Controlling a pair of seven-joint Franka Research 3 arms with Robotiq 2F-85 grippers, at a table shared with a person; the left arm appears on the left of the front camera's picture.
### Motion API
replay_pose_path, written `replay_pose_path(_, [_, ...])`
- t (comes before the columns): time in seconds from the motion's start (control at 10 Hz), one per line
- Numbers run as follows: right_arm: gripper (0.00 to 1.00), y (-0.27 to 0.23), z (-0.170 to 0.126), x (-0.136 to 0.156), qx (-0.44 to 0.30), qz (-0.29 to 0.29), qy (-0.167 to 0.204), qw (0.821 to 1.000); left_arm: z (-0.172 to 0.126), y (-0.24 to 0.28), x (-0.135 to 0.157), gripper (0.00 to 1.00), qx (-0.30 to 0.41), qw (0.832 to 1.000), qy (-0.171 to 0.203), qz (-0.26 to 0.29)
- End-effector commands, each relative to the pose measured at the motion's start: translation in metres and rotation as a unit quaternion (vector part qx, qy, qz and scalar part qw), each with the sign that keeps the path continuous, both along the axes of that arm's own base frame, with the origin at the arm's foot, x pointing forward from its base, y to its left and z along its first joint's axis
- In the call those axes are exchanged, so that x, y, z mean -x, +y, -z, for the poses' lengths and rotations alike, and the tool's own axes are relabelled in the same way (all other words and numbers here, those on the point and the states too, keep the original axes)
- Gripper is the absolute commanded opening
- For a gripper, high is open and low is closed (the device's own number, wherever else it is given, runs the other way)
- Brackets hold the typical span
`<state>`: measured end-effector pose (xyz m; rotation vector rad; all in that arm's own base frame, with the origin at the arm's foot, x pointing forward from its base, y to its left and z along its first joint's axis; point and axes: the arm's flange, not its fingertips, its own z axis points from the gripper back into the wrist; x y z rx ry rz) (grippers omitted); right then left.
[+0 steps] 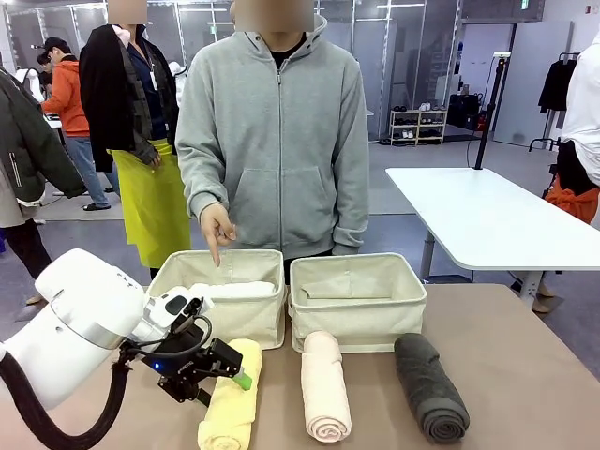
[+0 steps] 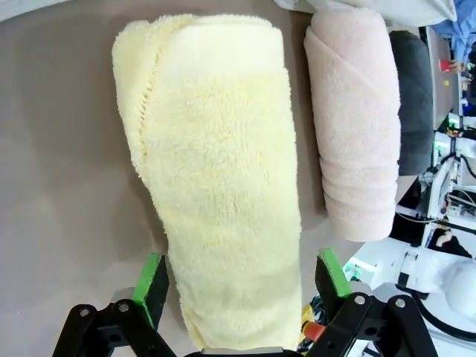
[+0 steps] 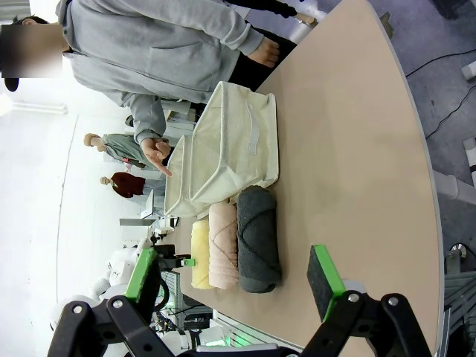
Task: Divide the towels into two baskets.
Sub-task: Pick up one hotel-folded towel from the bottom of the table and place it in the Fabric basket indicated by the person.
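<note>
My left gripper (image 1: 217,379) hovers open over the near half of the pale yellow towel (image 1: 232,405), which lies on the table. In the left wrist view its green-padded fingers (image 2: 152,279) stand on either side of that towel (image 2: 223,186) without squeezing it. To its right lie the peach-pink towel (image 1: 324,386) and the dark grey towel (image 1: 429,387). A white towel (image 1: 234,290) rests in the left basket (image 1: 178,281). The right basket (image 1: 356,323) holds nothing. My right gripper (image 3: 232,274) is open and high above the table, away from the towels (image 3: 258,238).
A person in a grey hoodie stands behind the baskets, one hand (image 1: 217,234) pointing a finger down at the left basket. Bare tabletop (image 1: 525,375) stretches to the right of the grey towel. A white table (image 1: 487,220) stands farther back right.
</note>
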<state>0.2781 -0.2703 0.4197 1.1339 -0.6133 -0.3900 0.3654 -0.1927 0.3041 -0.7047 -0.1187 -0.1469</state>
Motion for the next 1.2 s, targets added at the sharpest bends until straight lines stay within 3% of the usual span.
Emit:
replay_pose_path(0.0, [1.00, -0.001, -0.003, 0.001, -0.004, 0.001, -0.006, 1.000, 0.015, -0.009, -0.002, 1.00, 0.003, 1.000, -0.020, -0.002])
replay_pose_path(0.7, [1.00, -0.001, -0.003, 0.001, -0.004, 0.001, -0.006, 1.000, 0.007, -0.011, -0.001, 0.29, 0.002, 0.999, -0.036, 0.005])
replay_pose_path(0.8, [1.00, -0.001, -0.003, 0.001, -0.004, 0.001, -0.006, 1.000, -0.004, -0.010, -0.001, 0.24, 0.010, 0.999, -0.039, 0.007])
replay_pose_path(0.9, [1.00, -0.001, -0.003, 0.001, -0.004, 0.001, -0.006, 1.000, -0.021, -0.009, 0.000, 0.24, 0.021, 0.998, -0.040, 0.054])
replay_pose_path(1.1, [1.00, -0.001, -0.003, 0.001, -0.004, 0.001, -0.006, 1.000, -0.086, 0.012, -0.008, 0.24, 0.017, 0.990, -0.103, 0.097])
